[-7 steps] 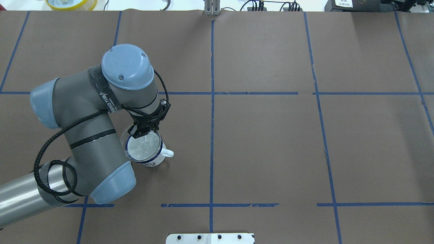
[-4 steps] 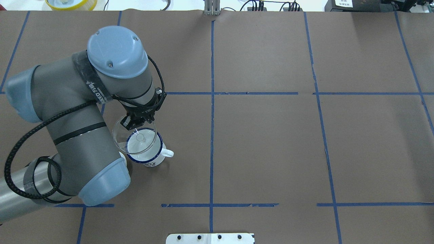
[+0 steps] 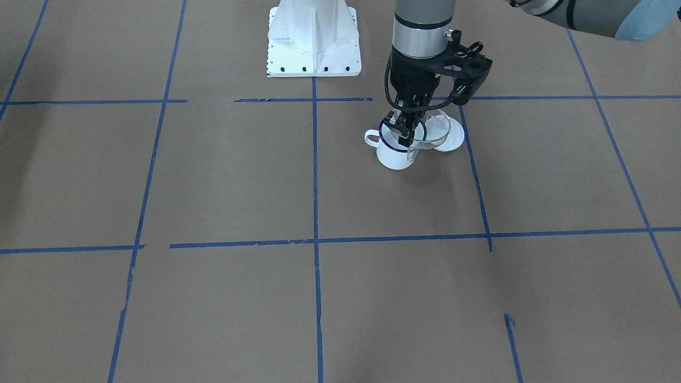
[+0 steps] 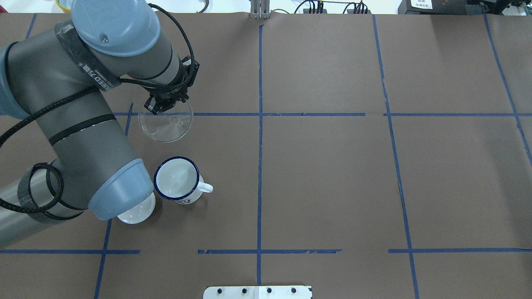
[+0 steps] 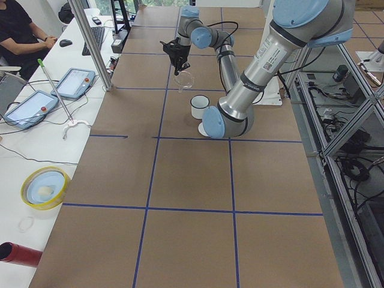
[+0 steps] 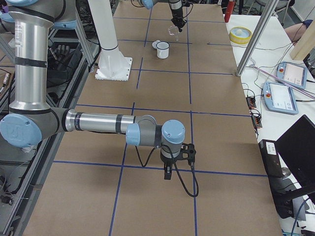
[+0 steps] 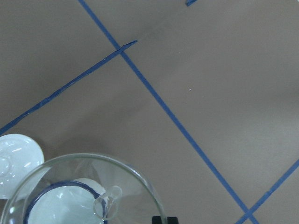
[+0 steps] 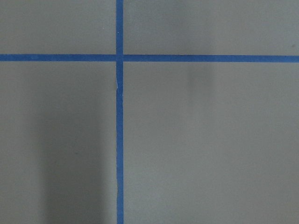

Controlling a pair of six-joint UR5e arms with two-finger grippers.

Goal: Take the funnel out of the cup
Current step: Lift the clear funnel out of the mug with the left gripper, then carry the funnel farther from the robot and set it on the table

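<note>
The robot's left gripper holds the clear funnel in the air above the brown paper-covered desk, its fingers clenched on the far edge of the wide bowl. The funnel hangs bowl up and spout down, fully out of the white enamel cup and on the side of it away from the robot's base. A rim grip seems the natural choice here. The bowl is about as wide as the cup's mouth, so the thin edge is the only part two narrow fingers can pinch without reaching inside.

The cup stands upright and empty on the desk, its blue rim unobstructed and its loop handle turned toward the middle of the desk. Just beside it, on the robot's side, lies a white domed lid, partly hidden in the overhead view under the left arm's blue-capped elbow. Blue tape lines divide the desk into squares, and the open paper under and beyond the funnel looks free for setting it down. Judging by this, the removal is all but done and only the put-down remains.

The right gripper hangs low over the desk at the far end, well apart from the work. Its fingers are wide open.
</note>
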